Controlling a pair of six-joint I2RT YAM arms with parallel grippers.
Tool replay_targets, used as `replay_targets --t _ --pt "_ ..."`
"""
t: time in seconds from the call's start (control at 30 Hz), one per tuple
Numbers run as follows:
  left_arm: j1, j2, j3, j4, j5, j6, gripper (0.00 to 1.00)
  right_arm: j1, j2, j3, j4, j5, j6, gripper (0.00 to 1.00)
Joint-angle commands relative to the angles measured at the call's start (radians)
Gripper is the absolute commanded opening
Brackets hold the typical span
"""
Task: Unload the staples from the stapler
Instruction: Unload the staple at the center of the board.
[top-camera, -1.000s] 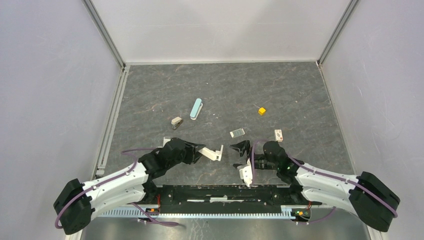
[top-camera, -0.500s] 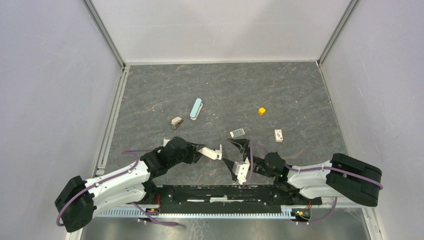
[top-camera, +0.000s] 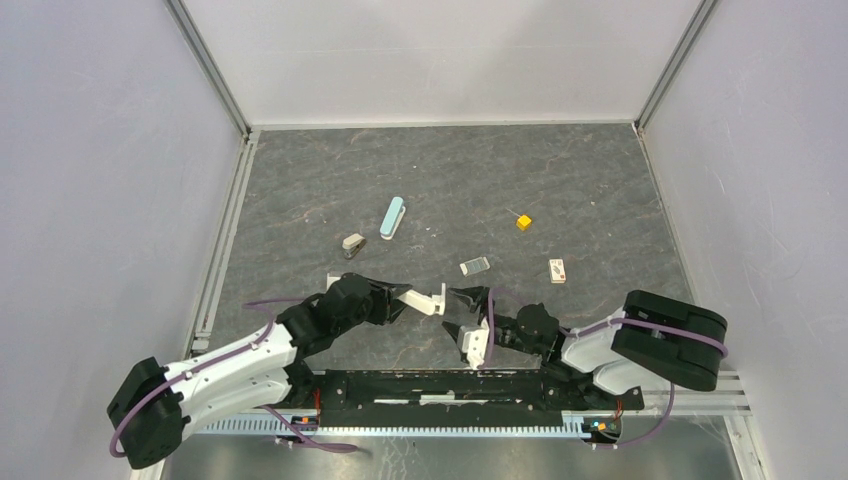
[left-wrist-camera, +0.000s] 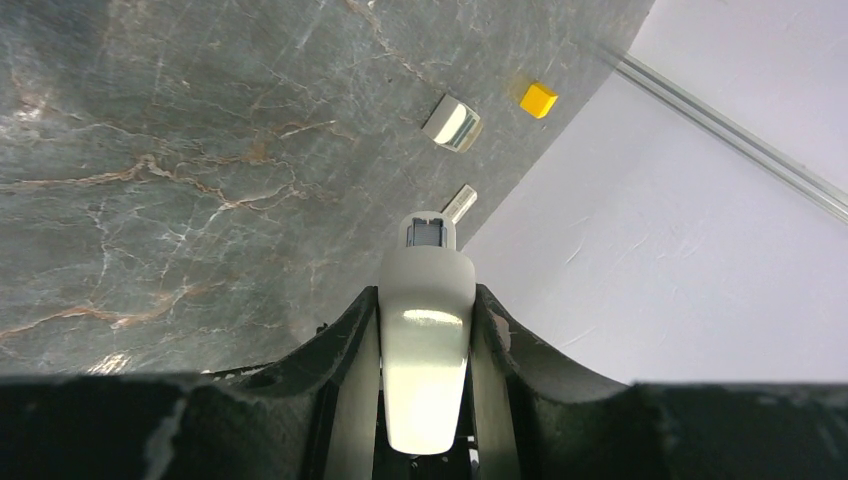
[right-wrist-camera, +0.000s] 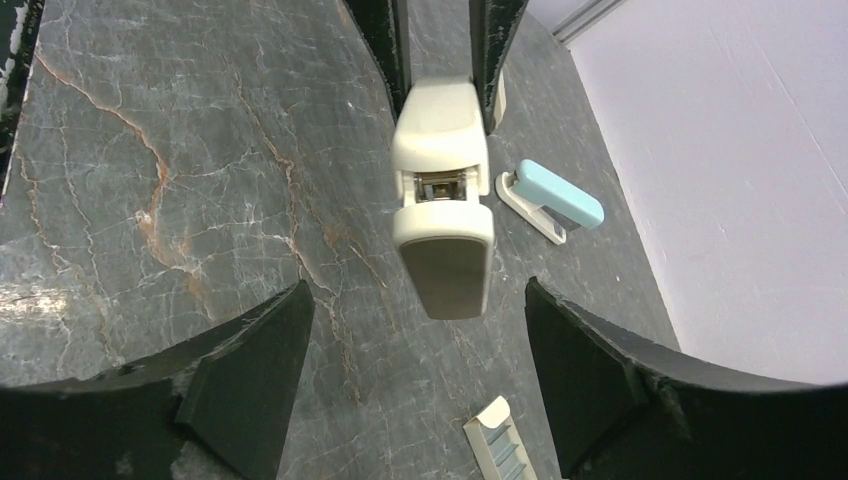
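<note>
A cream stapler (top-camera: 427, 301) is held off the tabletop, my left gripper (top-camera: 408, 298) shut on its rear half. In the left wrist view the stapler (left-wrist-camera: 427, 330) sits clamped between both fingers, nose pointing away. My right gripper (top-camera: 462, 315) faces that nose from the right, open, a short gap away. In the right wrist view the stapler (right-wrist-camera: 443, 200) hangs between the left fingers (right-wrist-camera: 382, 30), with its mouth parted and grey metal inside. My right gripper (right-wrist-camera: 415, 300) straddles the stapler's near tip without touching it. No staples can be made out.
A teal stapler (top-camera: 393, 217) and a small beige piece (top-camera: 352, 245) lie behind the left arm. A small clear box (top-camera: 475, 266), a white card (top-camera: 557, 270) and a yellow cube (top-camera: 524, 222) lie to the right. White walls enclose the table.
My right arm has swung left and folded in, bringing its gripper up to the stapler's nose with the jaws slightly narrower. The left gripper and stapler have stayed nearly still.
</note>
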Motion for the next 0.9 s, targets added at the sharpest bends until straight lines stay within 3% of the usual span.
replay_targets --t 0.0,0.2,0.37,0.6,0.7,0.77,0.87 --pt "0.005 -0.034 0.023 0.052 0.012 -0.052 0.02 0.004 0.068 0.047 0.136 0.024 0.009 0.78" --pt "0.005 -0.068 -0.003 0.050 0.007 -0.068 0.02 0.005 0.114 0.060 0.211 0.049 0.025 0.64" --pt "0.005 -0.072 -0.011 0.053 0.007 -0.072 0.02 0.005 0.113 0.039 0.254 0.056 0.001 0.42" --pt "0.005 -0.071 -0.018 0.067 0.004 -0.086 0.02 0.005 0.081 0.038 0.186 0.026 -0.074 0.18" --pt "0.006 -0.115 -0.013 -0.041 -0.064 -0.108 0.02 0.004 -0.050 0.025 -0.050 0.009 -0.198 0.11" --pt "0.005 -0.150 -0.009 -0.151 -0.133 -0.133 0.02 0.003 -0.149 0.073 -0.358 0.013 -0.247 0.08" --pt "0.005 -0.184 -0.036 -0.213 -0.229 -0.191 0.02 0.004 -0.169 0.253 -0.887 0.055 -0.245 0.04"
